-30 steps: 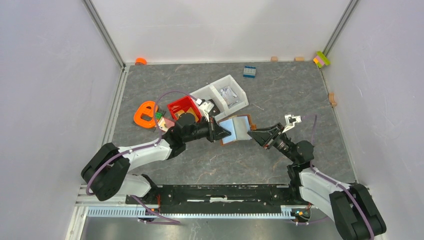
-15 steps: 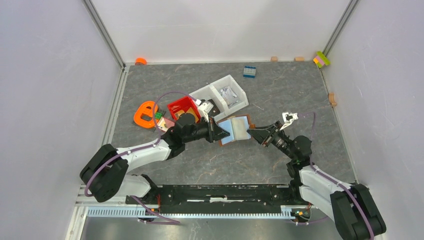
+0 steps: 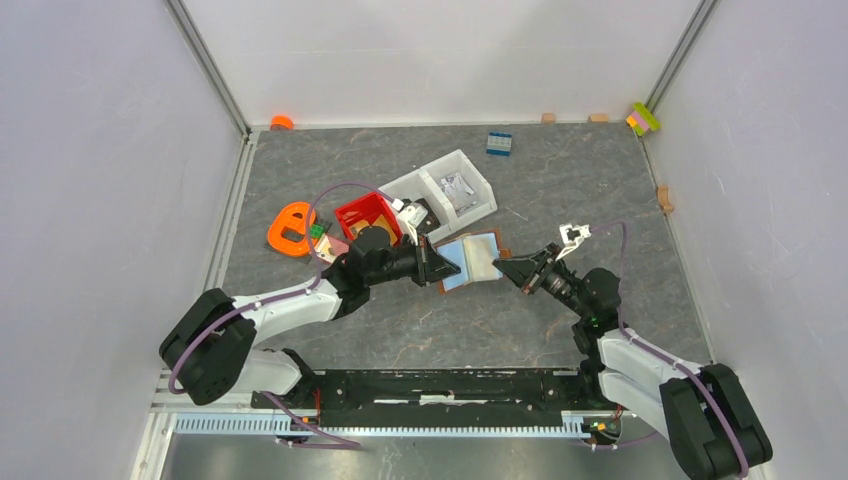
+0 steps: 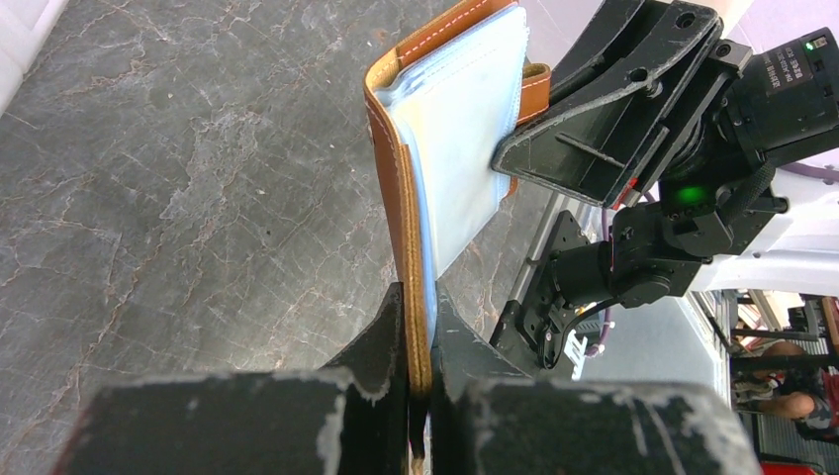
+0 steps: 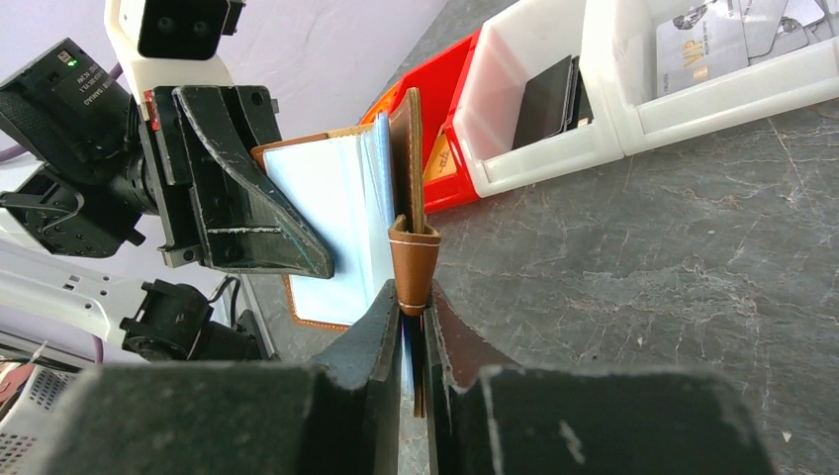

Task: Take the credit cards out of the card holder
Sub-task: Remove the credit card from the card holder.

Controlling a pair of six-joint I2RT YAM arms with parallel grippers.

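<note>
Left gripper [image 4: 419,307] clamps one edge of the brown card holder [image 4: 394,188], keeping it upright above the table [image 3: 600,180]; right gripper [image 5: 411,309] pinches its strap tab [image 5: 414,259]. The holder looks light and bendy, its pale blue inner leaves [image 4: 465,129] thin and slick, probably best pinched at an exposed edge.

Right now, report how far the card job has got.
Done: the card holder is up off the table and spread open. In hand: the left tool clamps one edge, and the right tool pinches the opposite edge at the strap tab. Left: any card still inside the pale blue sleeves; loose cards already lie in the bins, so some of the pulling looks done.
</note>
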